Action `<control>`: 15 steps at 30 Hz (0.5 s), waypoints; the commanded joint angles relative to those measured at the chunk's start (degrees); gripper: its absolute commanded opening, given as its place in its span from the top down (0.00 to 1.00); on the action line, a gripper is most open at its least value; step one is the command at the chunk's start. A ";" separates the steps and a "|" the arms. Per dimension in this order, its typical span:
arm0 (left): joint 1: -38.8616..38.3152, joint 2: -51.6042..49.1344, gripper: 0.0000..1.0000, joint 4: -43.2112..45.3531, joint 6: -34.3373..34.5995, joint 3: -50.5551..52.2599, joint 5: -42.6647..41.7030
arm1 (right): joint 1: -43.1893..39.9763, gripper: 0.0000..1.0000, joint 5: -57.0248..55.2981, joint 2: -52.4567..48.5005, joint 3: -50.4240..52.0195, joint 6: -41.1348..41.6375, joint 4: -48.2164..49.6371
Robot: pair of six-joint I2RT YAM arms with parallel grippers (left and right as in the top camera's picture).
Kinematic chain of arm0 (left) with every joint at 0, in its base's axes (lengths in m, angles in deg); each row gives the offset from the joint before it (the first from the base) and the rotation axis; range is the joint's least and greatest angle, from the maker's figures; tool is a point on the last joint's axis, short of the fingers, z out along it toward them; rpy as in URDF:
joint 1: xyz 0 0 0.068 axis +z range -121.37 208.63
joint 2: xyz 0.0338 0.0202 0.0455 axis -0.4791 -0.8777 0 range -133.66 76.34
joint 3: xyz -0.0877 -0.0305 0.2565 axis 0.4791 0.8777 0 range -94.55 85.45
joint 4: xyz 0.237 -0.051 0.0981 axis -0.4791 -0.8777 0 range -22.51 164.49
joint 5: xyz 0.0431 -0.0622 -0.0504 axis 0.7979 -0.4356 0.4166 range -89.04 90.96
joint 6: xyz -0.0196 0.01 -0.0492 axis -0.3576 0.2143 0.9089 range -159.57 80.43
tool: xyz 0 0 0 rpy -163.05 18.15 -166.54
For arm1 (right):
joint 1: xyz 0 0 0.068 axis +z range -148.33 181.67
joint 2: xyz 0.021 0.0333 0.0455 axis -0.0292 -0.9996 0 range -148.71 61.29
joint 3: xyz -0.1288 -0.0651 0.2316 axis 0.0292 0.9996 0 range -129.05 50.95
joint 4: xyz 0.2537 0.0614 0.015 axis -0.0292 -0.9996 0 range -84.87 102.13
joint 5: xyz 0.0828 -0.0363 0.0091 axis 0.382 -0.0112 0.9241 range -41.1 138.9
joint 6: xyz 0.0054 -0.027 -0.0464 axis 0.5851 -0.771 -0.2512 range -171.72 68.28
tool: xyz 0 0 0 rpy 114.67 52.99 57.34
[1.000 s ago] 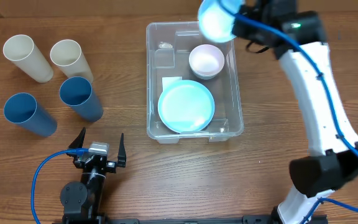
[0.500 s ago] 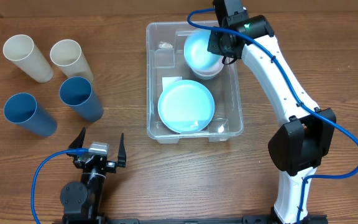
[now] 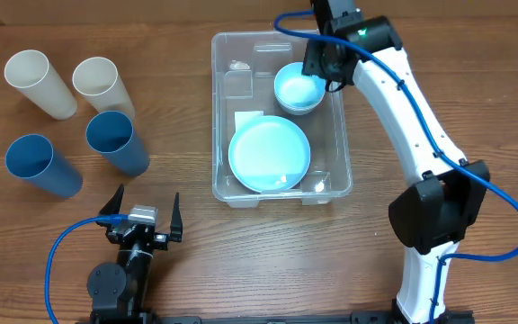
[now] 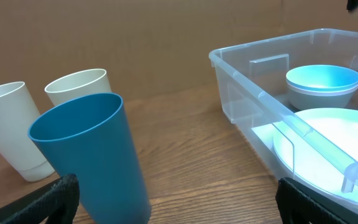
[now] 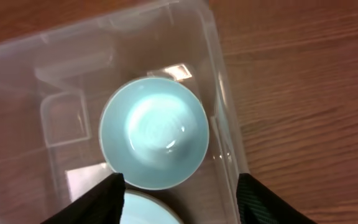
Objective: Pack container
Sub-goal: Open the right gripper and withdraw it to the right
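The container (image 3: 219, 126) is a large clear bin in the middle of the table, also seen in the left wrist view (image 4: 253, 87) and the right wrist view (image 5: 224, 87). Inside it a light blue bowl (image 3: 299, 88) (image 5: 154, 132) (image 4: 322, 76) sits nested in a white bowl (image 4: 323, 97) at the far right. A light blue plate (image 3: 269, 155) (image 4: 328, 143) lies nearer the front. My right gripper (image 3: 320, 59) (image 5: 179, 186) hovers open just above the bowl, touching nothing. The left gripper (image 3: 147, 203) (image 4: 176, 199) rests open near the front left edge, empty.
Two cream cups (image 3: 39, 83) (image 3: 102, 83) and two blue cups (image 3: 115, 140) (image 3: 41, 164) stand left of the bin. The nearer blue cup (image 4: 89, 155) stands close in front of my left fingers. The right arm (image 3: 421, 135) arches over the bin's right side.
My right gripper brought the light blue bowl down into the white bowl, then opened and let it go. The left arm has not moved.
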 commanded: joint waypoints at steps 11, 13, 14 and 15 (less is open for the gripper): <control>0.26 0.57 0.00 -0.04 -1.05 0.20 -0.46 | -30.25 0.00 0.24 9.57 -6.60 1.95 -3.72; 0.26 0.57 0.00 -0.04 -1.05 0.20 -0.44 | -33.79 0.00 0.24 9.57 -6.60 1.95 -3.72; 0.26 0.57 0.00 -0.02 -1.05 0.20 -0.44 | -35.10 0.00 0.24 9.57 -6.60 1.95 -3.72; 0.26 0.57 0.00 -0.04 -1.05 0.20 -0.46 | -36.13 0.00 0.24 9.57 -6.60 1.95 -3.72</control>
